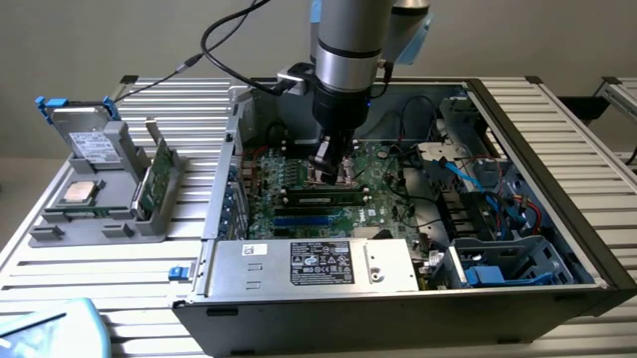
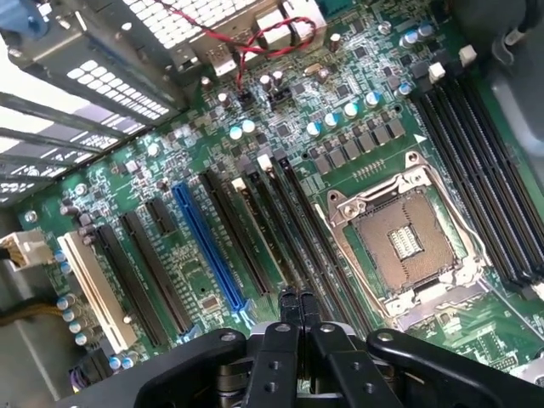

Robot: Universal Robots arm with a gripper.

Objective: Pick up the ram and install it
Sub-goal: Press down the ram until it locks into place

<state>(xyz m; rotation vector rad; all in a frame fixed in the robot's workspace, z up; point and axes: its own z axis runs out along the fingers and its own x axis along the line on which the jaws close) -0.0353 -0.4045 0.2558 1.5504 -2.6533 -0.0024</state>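
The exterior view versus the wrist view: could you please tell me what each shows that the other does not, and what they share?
The exterior view alone shows the grey holder standing outside the case on the exterior view's left, with a green card upright in it, and the silver power supply at the case's near edge. The wrist view alone shows the bare CPU socket close up. Both show the green motherboard and the gripper, fingers shut, poised above the slots.
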